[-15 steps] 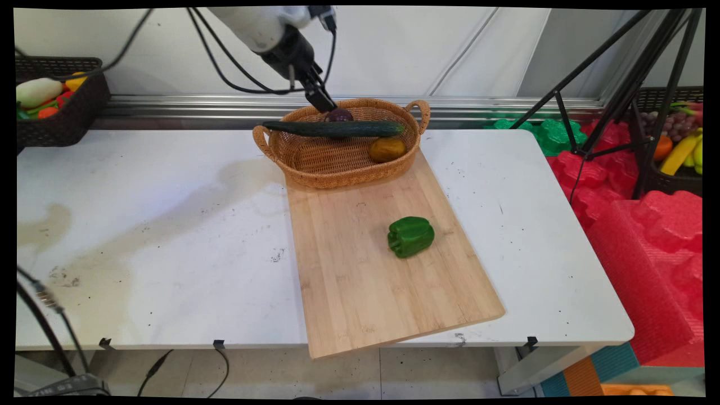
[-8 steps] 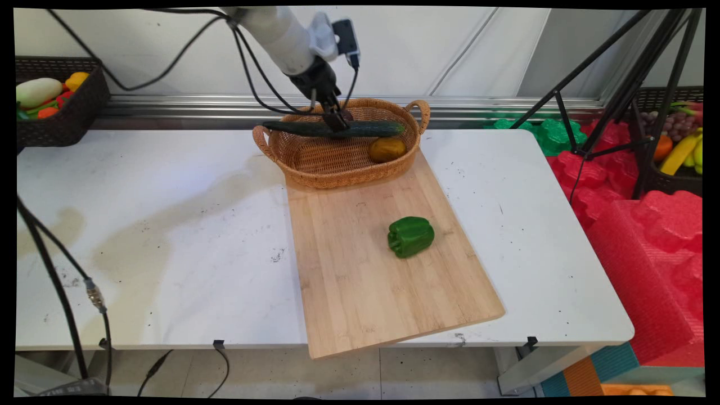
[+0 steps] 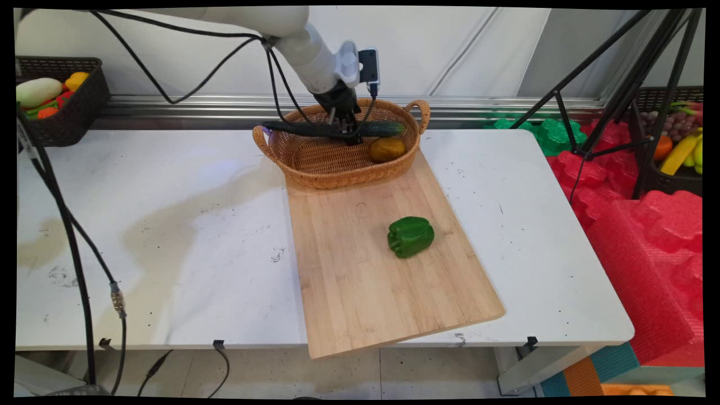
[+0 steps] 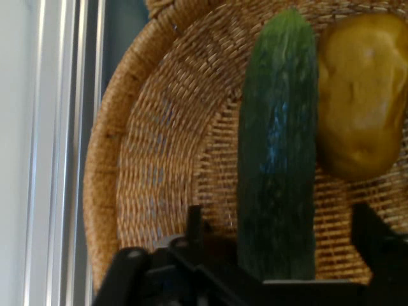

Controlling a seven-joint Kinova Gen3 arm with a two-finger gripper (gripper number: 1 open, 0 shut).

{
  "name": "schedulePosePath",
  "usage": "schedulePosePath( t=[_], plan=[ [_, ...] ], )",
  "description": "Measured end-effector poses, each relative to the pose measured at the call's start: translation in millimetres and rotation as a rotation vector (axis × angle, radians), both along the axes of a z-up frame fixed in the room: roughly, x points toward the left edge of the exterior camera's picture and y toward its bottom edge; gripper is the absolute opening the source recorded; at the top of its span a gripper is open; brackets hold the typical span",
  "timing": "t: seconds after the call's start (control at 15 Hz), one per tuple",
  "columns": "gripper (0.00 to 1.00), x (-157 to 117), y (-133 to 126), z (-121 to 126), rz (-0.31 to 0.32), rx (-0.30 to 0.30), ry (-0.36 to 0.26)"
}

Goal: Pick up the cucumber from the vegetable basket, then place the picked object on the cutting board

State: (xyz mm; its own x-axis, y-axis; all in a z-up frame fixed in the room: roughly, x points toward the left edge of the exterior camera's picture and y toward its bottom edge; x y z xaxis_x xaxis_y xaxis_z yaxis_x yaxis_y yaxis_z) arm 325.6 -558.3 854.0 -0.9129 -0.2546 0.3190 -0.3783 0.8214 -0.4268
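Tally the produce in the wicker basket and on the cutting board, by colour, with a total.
Green: 2, the cucumber lying across the wicker basket, with the gripper down over it, and the green bell pepper on the cutting board.
Yellow-brown: 1, a potato-like piece in the basket.
Total: 3 visible; the arm may hide more.

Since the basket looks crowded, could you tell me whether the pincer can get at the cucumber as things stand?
Probably yes. The pincer is open and straddles the cucumber, which lies on top across the wicker basket. The yellow vegetable sits close beside it but does not cover it.
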Motion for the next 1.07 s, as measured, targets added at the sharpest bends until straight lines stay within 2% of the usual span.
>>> schedulePosePath(
  t=[0.07,0.4,0.6,0.73,1.07],
  plan=[
    [0.0,-3,-2,-4,-0.015,-0.002,-0.009],
    [0.0,-10,-3,-11,-0.06,-0.021,-0.041],
    [0.0,-13,3,-8,-0.071,-0.051,-0.069],
    [0.0,-12,11,2,-0.071,-0.074,-0.084],
    [0.0,-14,49,56,-0.06,-0.159,-0.104]
  ],
)
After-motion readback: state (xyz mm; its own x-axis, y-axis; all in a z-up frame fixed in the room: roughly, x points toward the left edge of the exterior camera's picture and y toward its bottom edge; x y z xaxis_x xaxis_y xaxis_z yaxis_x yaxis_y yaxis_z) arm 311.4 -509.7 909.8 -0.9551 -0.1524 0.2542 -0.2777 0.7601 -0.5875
